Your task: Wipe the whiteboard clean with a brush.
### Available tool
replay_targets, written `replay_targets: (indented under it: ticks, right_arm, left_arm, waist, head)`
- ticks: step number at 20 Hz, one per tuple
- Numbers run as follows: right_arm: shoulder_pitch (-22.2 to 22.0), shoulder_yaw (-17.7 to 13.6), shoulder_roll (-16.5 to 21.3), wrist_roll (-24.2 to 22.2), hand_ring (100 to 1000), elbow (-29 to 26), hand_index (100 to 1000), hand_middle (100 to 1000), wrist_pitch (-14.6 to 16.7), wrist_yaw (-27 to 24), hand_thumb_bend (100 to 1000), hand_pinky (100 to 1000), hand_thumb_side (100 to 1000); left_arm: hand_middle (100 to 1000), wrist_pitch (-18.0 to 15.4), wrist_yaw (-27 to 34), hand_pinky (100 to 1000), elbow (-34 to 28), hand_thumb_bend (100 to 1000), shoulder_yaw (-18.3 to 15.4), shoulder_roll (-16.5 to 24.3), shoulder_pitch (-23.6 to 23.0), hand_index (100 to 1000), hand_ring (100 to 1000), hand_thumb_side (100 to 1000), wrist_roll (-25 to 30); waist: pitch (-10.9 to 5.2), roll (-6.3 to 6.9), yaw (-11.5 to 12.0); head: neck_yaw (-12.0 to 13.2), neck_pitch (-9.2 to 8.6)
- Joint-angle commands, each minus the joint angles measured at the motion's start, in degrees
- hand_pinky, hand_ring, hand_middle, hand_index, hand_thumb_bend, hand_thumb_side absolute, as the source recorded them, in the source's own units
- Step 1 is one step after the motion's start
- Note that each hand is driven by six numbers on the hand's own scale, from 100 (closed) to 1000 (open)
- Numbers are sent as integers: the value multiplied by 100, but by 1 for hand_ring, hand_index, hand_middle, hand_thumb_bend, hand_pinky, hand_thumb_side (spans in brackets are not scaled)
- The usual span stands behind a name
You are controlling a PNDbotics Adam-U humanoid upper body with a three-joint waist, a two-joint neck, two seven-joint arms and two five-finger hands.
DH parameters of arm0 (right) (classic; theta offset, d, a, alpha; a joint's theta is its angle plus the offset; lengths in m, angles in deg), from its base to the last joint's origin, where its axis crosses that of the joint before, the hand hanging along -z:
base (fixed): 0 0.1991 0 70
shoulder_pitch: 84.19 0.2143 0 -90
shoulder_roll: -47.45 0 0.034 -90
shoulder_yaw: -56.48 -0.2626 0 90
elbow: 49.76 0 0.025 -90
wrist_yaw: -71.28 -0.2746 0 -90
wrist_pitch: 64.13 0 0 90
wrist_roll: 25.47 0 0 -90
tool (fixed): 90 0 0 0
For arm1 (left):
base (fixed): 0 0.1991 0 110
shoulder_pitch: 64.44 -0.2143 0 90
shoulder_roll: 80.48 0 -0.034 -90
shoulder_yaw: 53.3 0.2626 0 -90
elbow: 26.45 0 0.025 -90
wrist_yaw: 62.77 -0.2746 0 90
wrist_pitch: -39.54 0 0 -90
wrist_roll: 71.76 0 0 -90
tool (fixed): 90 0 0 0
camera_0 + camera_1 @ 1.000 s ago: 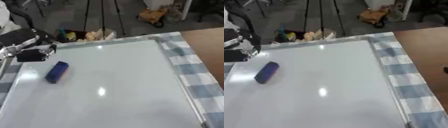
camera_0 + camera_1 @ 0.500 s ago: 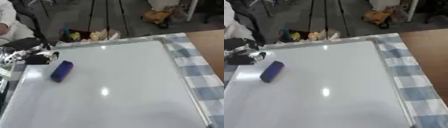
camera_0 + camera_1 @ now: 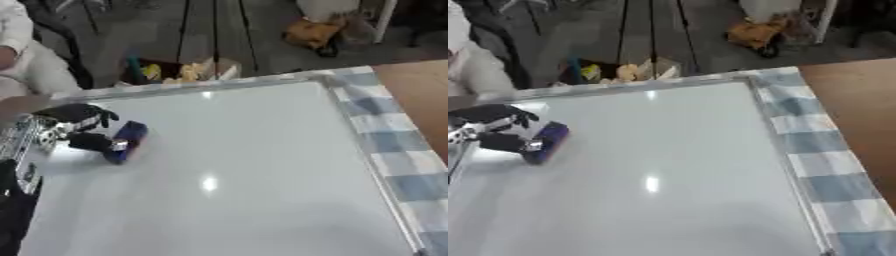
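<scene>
A blue brush [image 3: 128, 140] lies flat on the whiteboard [image 3: 236, 175] near its far left corner. My left hand [image 3: 77, 130] comes in from the left edge and reaches the brush's left side, fingers curled above it and the thumb [image 3: 94, 143] low against its near end. Whether the fingers have closed round the brush is not clear. The board's surface looks white and glossy, with no marks that I can make out. My right hand shows in neither view.
A blue and white checked cloth [image 3: 394, 150] lies under the board along its right side, with brown tabletop [image 3: 859, 95] beyond. Behind the far edge are tripod legs [image 3: 214, 30], a box of small things [image 3: 175, 72] and a person in white [image 3: 22, 55].
The camera has shifted. My left hand has moved right across the board's corner, from apart from the brush to touching its left side.
</scene>
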Motion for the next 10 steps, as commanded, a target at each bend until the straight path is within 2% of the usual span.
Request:
replay_targets:
  ticks: [1,6,10]
  right_arm:
    - [31,-18,98,-26,838,-86,905,576,10,-7,100,830,960]
    - [40,-7,100,-45,838,-86,905,575,-5,-26,100,830,960]
    - [52,6,94,-68,838,-86,905,575,-8,-40,100,830,960]
  left_arm:
    - [766,70,-247,794,95,607,-91,53,154,945,874,1000,-122]
    - [776,224,-652,811,306,649,-73,-20,240,947,885,1000,-321]
    - [782,479,-974,831,425,656,-23,-27,302,949,895,1000,-581]
  waist:
    - [-98,-29,8]
    - [-100,-32,10]
    - [-93,-37,-7]
  head:
    - [-9,-12]
    - [12,0]
    - [38,-5]
